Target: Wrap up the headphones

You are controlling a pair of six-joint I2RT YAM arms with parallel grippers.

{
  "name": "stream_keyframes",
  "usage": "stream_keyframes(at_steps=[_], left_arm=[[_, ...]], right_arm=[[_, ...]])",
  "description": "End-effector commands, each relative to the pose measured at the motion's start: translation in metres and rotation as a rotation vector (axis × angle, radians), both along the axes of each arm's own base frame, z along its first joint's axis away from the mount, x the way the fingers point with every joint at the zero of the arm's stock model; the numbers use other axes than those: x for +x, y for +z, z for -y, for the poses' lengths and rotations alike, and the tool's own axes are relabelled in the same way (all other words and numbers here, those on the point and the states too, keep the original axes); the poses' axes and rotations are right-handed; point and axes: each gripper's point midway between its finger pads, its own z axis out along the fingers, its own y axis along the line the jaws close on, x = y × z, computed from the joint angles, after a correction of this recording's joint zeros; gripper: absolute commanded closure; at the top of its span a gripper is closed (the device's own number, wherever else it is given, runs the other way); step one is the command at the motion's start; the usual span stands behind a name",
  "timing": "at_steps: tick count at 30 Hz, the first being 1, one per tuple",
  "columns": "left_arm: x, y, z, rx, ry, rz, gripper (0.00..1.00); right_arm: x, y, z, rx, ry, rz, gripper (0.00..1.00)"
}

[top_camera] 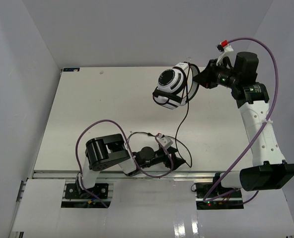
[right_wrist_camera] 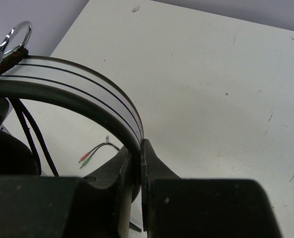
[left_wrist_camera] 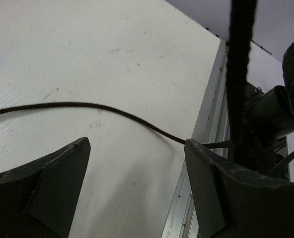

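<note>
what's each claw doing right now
Left claw: open, holding nothing; the cable lies below the gap.
Right claw: closed on the headband of the headphones.

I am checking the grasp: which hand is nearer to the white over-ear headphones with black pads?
Right. The right hand is shut on the headphones' white headband. The left hand is open, away near the table's near edge, by their thin black cable.
</note>
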Motion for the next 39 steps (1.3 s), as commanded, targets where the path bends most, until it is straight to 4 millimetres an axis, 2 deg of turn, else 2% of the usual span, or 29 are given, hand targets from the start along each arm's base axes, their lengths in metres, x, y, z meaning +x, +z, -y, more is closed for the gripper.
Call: stream_keyframes(at_steps=[1,4,6,9,11,12,15,17,21,23,25,27,28,30,31,33,35,37,39], left_arm=[[0.009,0.092,-0.022,-0.283,0.093,0.116,0.10],[0.024,0.074,-0.046,-0.159,0.218,0.078,0.10],[0.023,0.068,-0.055,-0.112,0.226,0.072,0.08],[0.009,0.084,-0.056,-0.155,0.157,0.085,0.06],[-0.013,0.096,-0.047,-0.207,0.028,0.090,0.03],[-0.024,0.103,-0.037,-0.220,-0.051,0.094,0.03],[-0.025,0.102,-0.013,-0.210,-0.077,0.042,0.03],[-0.025,0.091,0.000,-0.197,-0.077,-0.008,0.02],[-0.024,0.087,0.027,-0.228,-0.062,-0.069,0.04],[-0.025,0.093,0.040,-0.271,-0.074,-0.069,0.11],[-0.029,0.088,0.047,-0.283,-0.099,-0.071,0.33],[-0.030,0.081,0.046,-0.282,-0.100,-0.085,0.61],[-0.030,0.078,0.042,-0.283,-0.090,-0.084,0.66],[-0.023,0.071,0.026,-0.277,-0.031,-0.073,0.94],[-0.020,0.070,0.018,-0.268,-0.009,-0.049,1.00],[-0.014,0.069,-0.003,-0.252,0.029,-0.011,1.00],[-0.007,0.087,-0.019,-0.259,0.040,0.070,1.00],[-0.013,0.086,-0.030,-0.204,-0.017,0.125,1.00],[0.000,0.084,-0.040,-0.125,-0.013,0.162,1.00]], right_arm=[[-0.007,0.031,-0.001,0.057,0.000,0.077,0.92],[-0.008,0.031,-0.001,0.054,-0.002,0.081,0.92],[-0.007,0.029,-0.001,0.054,-0.002,0.077,0.92],[-0.007,0.029,-0.001,0.056,0.001,0.073,0.92],[-0.007,0.028,-0.001,0.059,0.000,0.071,0.92],[-0.006,0.028,-0.001,0.059,0.000,0.071,0.92],[-0.006,0.029,-0.001,0.061,-0.001,0.070,0.92],[-0.008,0.029,-0.001,0.060,-0.001,0.074,0.92],[-0.011,0.030,-0.001,0.063,0.002,0.078,0.92],[-0.011,0.031,-0.002,0.068,0.005,0.078,0.92],[-0.013,0.033,-0.002,0.075,0.009,0.078,0.92],[-0.016,0.036,-0.002,0.091,0.019,0.072,0.92],[-0.016,0.037,-0.002,0.096,0.025,0.072,0.92],[-0.020,0.040,-0.002,0.119,0.041,0.065,0.92],[-0.022,0.041,-0.002,0.120,0.047,0.067,0.92],[-0.025,0.039,-0.002,0.113,0.060,0.076,0.92],[-0.027,0.037,0.000,0.084,0.073,0.106,0.92],[-0.027,0.032,0.004,0.055,0.083,0.122,0.92],[-0.032,0.030,0.005,0.047,0.132,0.138,0.92]])
